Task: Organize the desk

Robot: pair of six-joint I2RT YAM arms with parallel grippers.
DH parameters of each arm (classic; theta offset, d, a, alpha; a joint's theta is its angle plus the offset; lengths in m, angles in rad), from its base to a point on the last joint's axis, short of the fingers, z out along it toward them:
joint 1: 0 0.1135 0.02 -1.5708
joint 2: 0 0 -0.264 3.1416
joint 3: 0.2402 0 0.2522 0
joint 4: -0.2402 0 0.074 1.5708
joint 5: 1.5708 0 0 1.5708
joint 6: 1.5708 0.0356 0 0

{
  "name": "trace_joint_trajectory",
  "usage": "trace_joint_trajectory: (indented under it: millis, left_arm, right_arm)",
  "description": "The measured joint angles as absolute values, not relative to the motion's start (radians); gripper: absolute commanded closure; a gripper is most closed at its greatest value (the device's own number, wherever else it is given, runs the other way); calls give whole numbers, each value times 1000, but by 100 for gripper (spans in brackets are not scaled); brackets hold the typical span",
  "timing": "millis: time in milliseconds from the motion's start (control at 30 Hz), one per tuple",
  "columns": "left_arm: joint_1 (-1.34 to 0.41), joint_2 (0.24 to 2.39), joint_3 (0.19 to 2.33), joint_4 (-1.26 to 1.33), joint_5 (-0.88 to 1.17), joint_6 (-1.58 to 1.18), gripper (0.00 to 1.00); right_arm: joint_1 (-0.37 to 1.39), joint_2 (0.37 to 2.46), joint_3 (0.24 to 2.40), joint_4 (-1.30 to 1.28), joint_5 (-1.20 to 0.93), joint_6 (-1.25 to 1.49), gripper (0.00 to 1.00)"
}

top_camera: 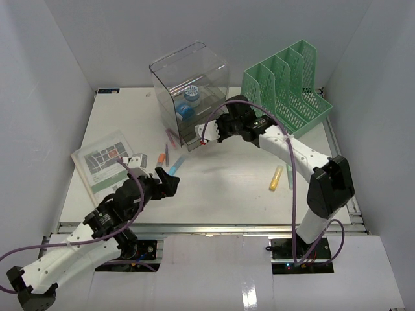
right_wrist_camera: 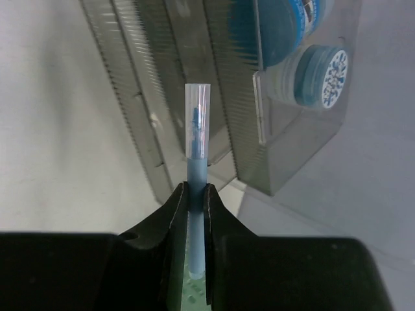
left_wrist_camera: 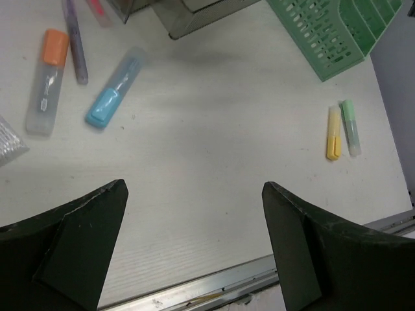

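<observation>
The desk (top_camera: 220,188) fills the overhead view's centre. At 12 o'clock, beside the smoky drawer box (top_camera: 188,91), the right gripper (right_wrist_camera: 194,194) clamps a blue clear-capped pen (right_wrist_camera: 196,116). At 8 o'clock the left gripper (left_wrist_camera: 194,188) stands wide apart. The box's round blue labels (right_wrist_camera: 324,78) are unreadable.

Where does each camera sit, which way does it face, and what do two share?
Top external: high behind the robot, looking down on the desk; left arm, right arm show.
Left wrist: on the left arm, facing down over the desk; open left gripper shows.
Right wrist: on the right arm, facing the drawer box; right gripper shut on a blue pen.
Shared, top and left wrist: yellow highlighter, green file rack.
</observation>
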State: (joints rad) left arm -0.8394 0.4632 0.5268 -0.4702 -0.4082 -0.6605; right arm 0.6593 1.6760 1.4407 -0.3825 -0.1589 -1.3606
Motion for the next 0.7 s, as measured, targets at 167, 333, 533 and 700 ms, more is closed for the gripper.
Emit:
trace_joint_trajectory:
  millis: [167,333,533,700]
  left_arm:
    - [-839,507,480,-460,-404,-839,8]
    - [-792,619,506,-423,-384,-918,16]
    - [-482,793,554,-312,-135,-917,29]
    - [-254,953,567,-231,84,-908,34]
  right_arm:
    - [662,1802,1494,-315,-105,-1486,87]
    - [665,1893,1525,-284,-88,-1548,70]
    - [675,1952,1576,-255,-78,-1541,24]
    - [672,1904,1557,-250,-94,-1477,20]
